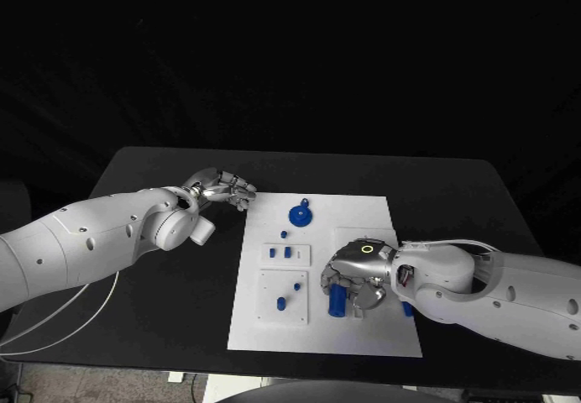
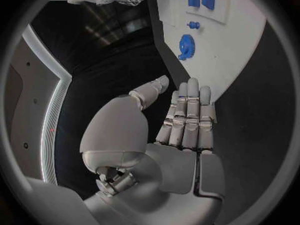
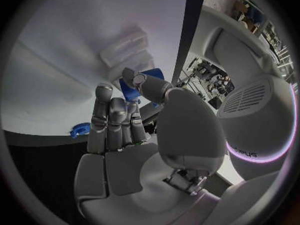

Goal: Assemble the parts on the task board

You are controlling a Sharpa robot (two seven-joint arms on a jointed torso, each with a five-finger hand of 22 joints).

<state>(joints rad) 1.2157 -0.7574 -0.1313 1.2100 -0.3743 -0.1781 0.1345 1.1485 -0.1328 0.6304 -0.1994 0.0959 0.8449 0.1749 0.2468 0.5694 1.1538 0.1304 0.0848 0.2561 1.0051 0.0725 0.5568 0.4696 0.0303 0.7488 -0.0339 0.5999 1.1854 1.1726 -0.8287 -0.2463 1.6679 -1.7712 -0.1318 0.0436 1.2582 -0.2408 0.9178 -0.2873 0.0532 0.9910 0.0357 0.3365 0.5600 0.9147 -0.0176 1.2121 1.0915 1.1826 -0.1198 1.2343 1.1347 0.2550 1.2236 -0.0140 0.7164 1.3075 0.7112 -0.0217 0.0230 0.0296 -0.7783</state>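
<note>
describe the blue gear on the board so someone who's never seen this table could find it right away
Start at the white task board in the middle of the black table. Go to its far end, away from the robot, near the left hand: the gear lies there with a small blue part right beside it. It is the one round, toothed blue part; the other blue parts are small blocks, pegs or a cylinder.

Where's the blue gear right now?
In the head view the blue gear lies at the far end of the task board, beyond the two small blue blocks, nearest the left hand.
</note>
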